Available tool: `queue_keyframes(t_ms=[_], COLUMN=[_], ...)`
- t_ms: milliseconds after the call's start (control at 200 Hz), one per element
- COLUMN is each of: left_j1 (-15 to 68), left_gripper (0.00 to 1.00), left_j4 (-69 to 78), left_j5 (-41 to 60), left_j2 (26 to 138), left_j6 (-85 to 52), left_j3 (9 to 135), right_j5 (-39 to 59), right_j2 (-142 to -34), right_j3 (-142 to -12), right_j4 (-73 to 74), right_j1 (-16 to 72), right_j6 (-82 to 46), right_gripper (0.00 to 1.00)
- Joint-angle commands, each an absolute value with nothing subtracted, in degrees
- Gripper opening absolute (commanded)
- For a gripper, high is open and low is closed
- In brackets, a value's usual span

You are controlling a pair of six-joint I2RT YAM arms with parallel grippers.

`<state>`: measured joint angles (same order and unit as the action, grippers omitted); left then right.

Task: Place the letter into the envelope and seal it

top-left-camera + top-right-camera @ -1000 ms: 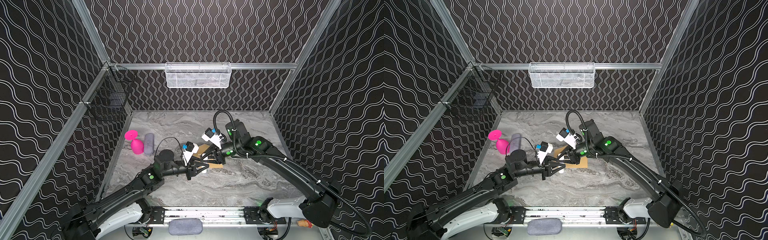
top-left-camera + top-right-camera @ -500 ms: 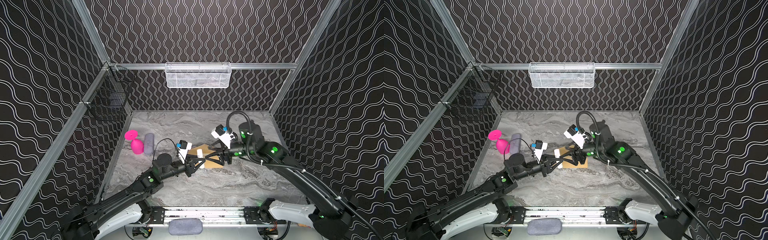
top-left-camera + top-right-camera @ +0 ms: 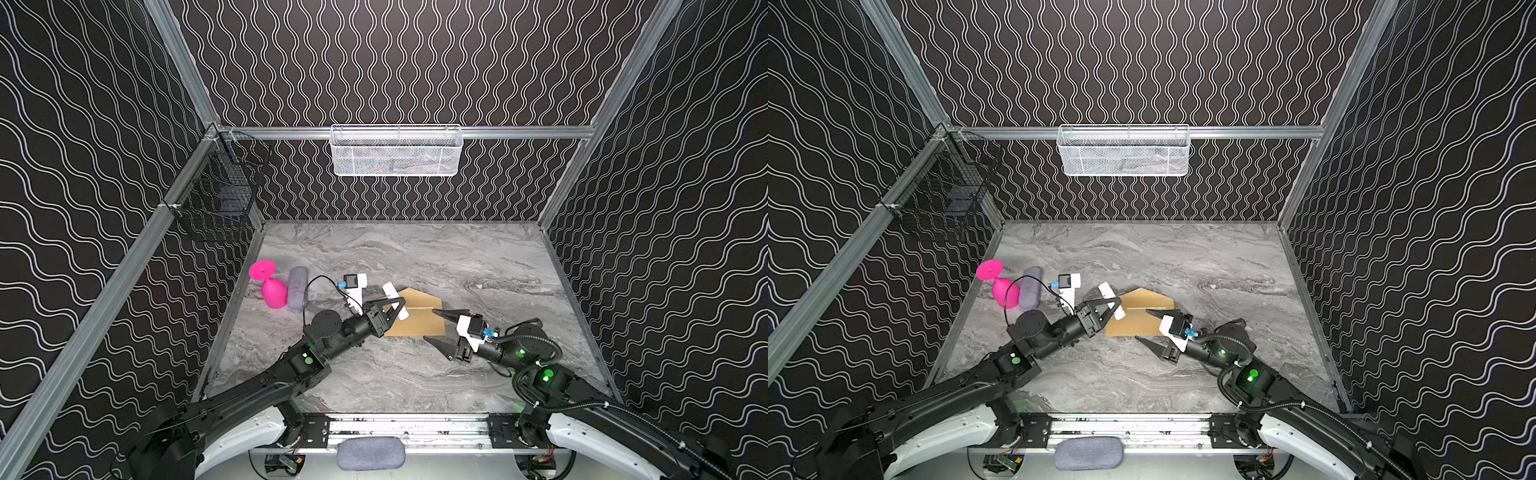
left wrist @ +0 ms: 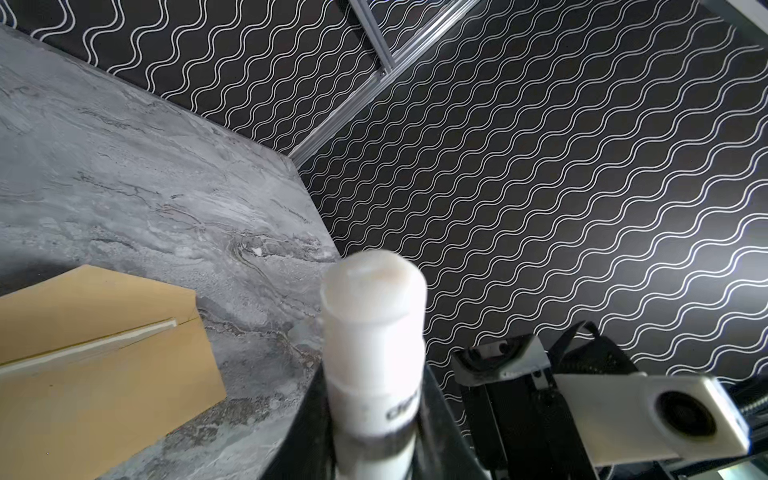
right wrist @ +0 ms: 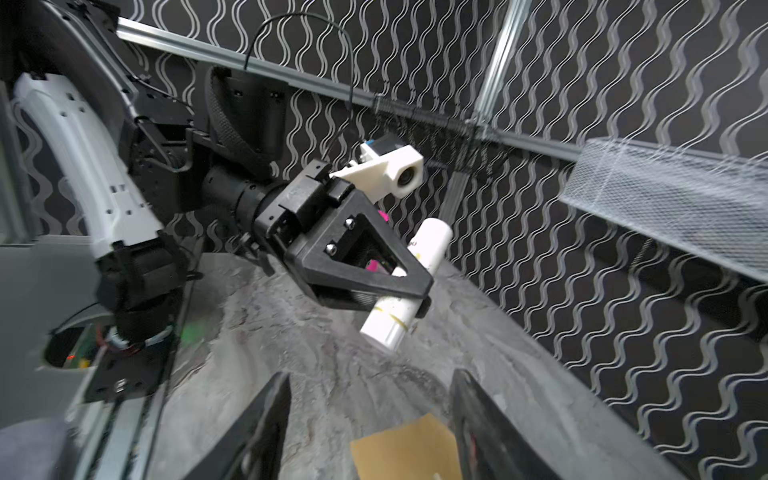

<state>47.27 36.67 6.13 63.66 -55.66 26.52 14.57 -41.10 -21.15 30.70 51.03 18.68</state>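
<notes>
A brown envelope [image 3: 411, 328] lies flat on the marbled tabletop [image 3: 415, 257] with its pointed flap open. The letter [image 4: 95, 343] appears to be tucked inside already, as only a pale edge is shown at the mouth. A white glue stick [image 3: 391, 290] is clamped in the left end effector [image 3: 397, 308], above the envelope's left end. The right end effector [image 3: 430, 325] is spread wide and empty at the right end. Sealing is judged the step in hand. Glue is needed on the flap, which must then be folded down and pressed.
</notes>
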Motion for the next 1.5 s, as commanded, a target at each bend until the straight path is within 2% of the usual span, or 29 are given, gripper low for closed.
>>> queue_keyframes(t_ms=[0,220,435,921,1491], left_j1=[46.9,46.5,46.5,46.4,46.4], left_gripper=[0.0,0.0,0.0,0.0,0.0], left_j4=[45.6,51.7,56.8,64.6,66.5], left_j5=[5.0,5.7,5.7,7.6,7.7], left_j2=[65.0,68.0,68.2,70.2,69.9], left_j6=[-60.2,-62.6,-62.2,-61.7,-60.9], left_j3=[25.6,25.1,23.1,21.6,20.9], right_j5=[2.9,-5.3,-10.0,-10.7,-9.3], right_j2=[-44.5,-55.9,-62.6,-73.9,-77.9], right_j3=[-18.1,-16.4,-15.4,-19.3,-22.5], right_j4=[49.7,64.1,77.2,85.3,85.2], right_j1=[55.4,61.5,62.1,62.3,62.4], right_j6=[25.7,31.5,28.7,25.1,20.5], right_gripper=[0.64,0.63,0.61,0.51,0.29])
